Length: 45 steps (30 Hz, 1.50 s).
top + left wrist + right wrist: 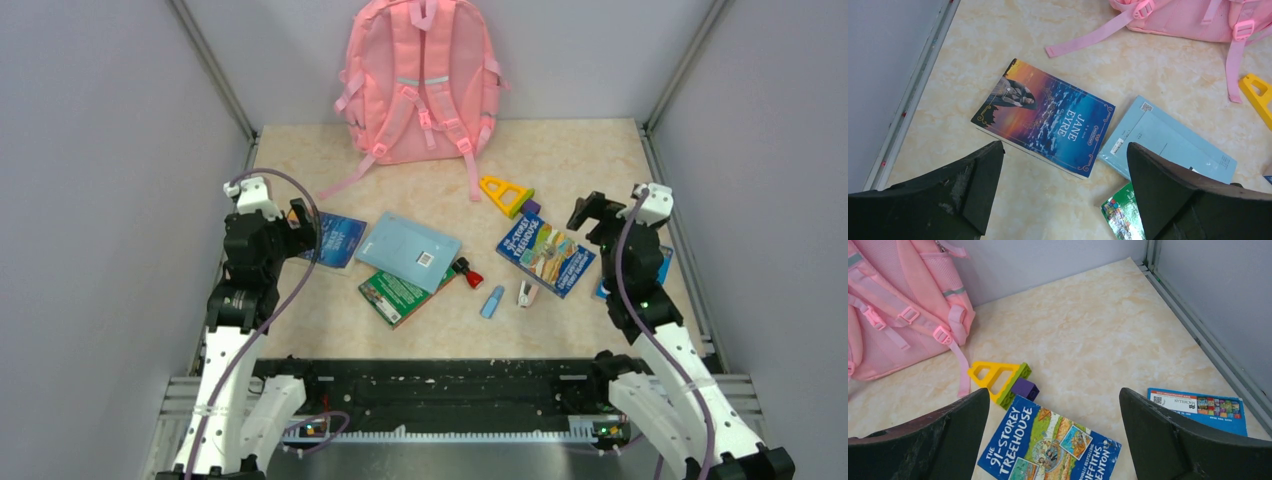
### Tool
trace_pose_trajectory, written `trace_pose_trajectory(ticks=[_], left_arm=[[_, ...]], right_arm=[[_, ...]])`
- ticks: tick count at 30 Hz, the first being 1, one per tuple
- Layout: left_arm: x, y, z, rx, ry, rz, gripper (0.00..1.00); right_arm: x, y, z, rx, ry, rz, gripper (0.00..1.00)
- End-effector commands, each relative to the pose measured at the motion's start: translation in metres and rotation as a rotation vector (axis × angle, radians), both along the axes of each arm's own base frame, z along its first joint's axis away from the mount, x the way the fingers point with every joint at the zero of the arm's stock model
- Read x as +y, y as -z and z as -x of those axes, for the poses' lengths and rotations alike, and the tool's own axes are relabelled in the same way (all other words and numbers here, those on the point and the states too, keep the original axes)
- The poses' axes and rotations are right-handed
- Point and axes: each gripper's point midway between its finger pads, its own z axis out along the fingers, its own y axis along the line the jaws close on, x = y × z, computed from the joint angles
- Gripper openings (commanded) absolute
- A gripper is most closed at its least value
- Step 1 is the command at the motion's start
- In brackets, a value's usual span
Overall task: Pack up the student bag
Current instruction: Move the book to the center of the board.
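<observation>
desk: what do you have at the packing table?

floor: you have both claws spread wide, holding nothing. the left claw [1063,147] hangs over a blue novel [1048,117]; the right claw [1054,390] hangs over a picture book [1048,450]. the pink backpack [420,85] stands at the far edge of the table [600,160], leaning on the back wall, straps toward you, well apart from both arms.

desk: what could go wrong?

floor: most likely the backpack itself. its opening does not show from here, and a push could tip or slide it. its loose straps trail onto the table and could catch a claw. the books lie flat, so a pinch may skid off an edge.

desk: what stands in the way?

floor: a pale blue notebook [408,250] lies on a green book [395,293], so lifting the lower one would drag the upper. a yellow triangle [503,192] and a purple block [1025,388] sit just beside the picture book's far corner, between it and the backpack. a blue card [1198,407] lies near the right wall.
</observation>
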Motion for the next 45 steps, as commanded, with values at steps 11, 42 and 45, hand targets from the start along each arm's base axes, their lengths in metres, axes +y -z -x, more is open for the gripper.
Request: trace_pose_trajectory(ticks=[11, 42, 45], left_arm=[[-0.001, -0.013, -0.003, -0.097, 0.021, -0.017, 0.97], [-0.077, -0.079, -0.294, -0.289, 0.361, 0.076, 0.94], [-0.073, -0.075, -0.326, -0.301, 0.32, 0.107, 0.94]], right_arm=[[0.0, -0.019, 0.024, -0.141, -0.039, -0.047, 0.99], [0.043, -0.038, 0.048, -0.266, -0.31, -0.075, 0.99], [0.046, -0.04, 0.051, -0.276, -0.332, -0.071, 0.99]])
